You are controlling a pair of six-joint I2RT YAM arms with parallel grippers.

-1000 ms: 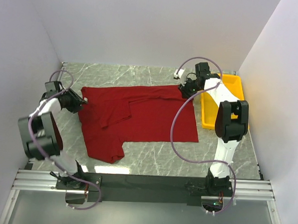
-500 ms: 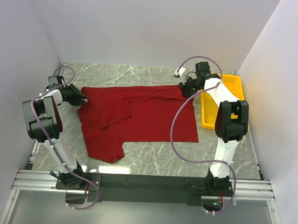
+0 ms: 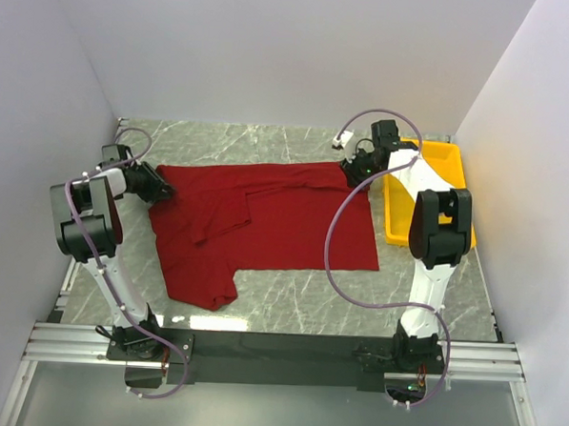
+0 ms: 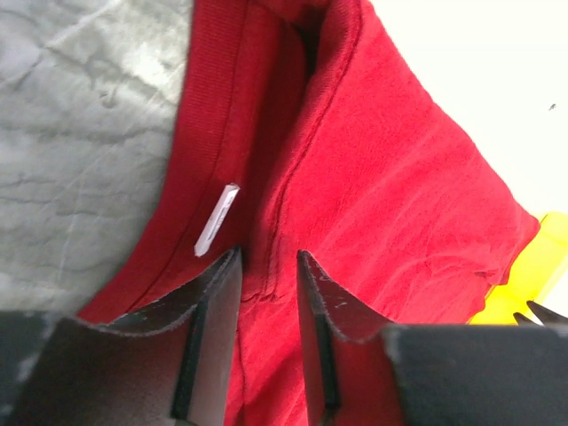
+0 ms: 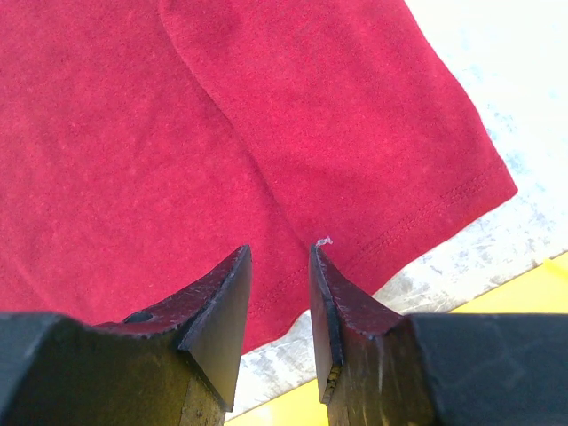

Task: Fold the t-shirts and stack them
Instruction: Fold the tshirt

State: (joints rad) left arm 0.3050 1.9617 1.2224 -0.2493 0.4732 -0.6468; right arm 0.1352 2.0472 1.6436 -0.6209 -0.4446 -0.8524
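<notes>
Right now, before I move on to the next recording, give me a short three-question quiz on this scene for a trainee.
1. True or false: the t-shirt lies inside the yellow tray.
2. What small white item sits on the cloth just ahead of the left tool in its wrist view?
3. Which tool is nearer the tray: A, the left tool, or B, the right tool?
Key: 1 false, it is spread on the table. 2 the neck tag. 3 B.
</notes>
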